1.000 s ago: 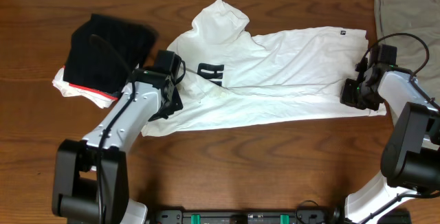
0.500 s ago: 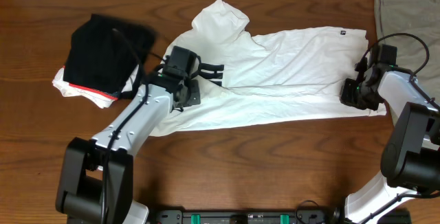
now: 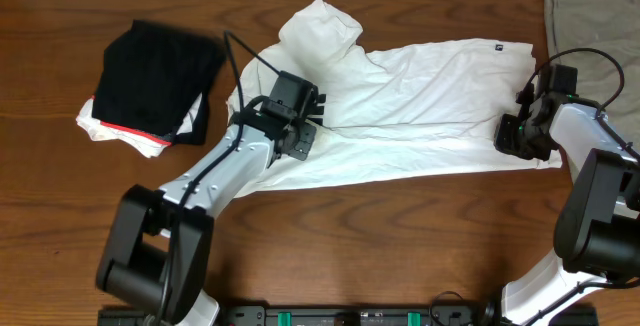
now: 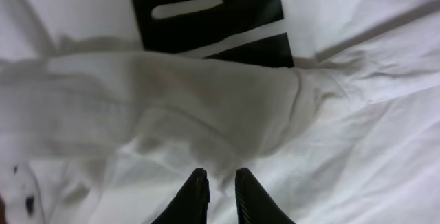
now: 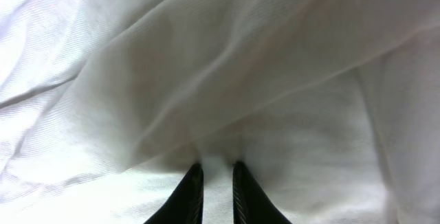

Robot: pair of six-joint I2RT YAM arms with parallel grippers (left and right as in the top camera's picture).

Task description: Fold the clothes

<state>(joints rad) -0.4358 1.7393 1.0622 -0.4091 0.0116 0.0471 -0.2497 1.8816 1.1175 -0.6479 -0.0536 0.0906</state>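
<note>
Item one: white T-shirt [image 3: 420, 96], spread crumpled across the middle of the wooden tabletop [image 3: 400, 246], lying sideways, with one sleeve bunched toward the far edge and a small black hem tag [image 3: 495, 46] near its right end. Black block lettering [image 4: 213, 18] shows on the chest, partly covered by a fold of the shirt's own cloth. Item two: left gripper [image 3: 297, 144], hovering above the shirt just beside the lettering. In my wrist view its jaws stand almost together with a thin slit of white between them, and I cannot tell whether any cloth is pinched. Item three: right gripper [image 3: 510, 138], at the shirt's right end near the front corner. Its jaws are slightly open at the white fabric, with creases running out from the tips. Item four: black folded garment [image 3: 155, 76] with a red edge, far left, close beside the shirt. Item five: olive-grey cloth [image 3: 590, 26], flat at the far right corner.
</note>
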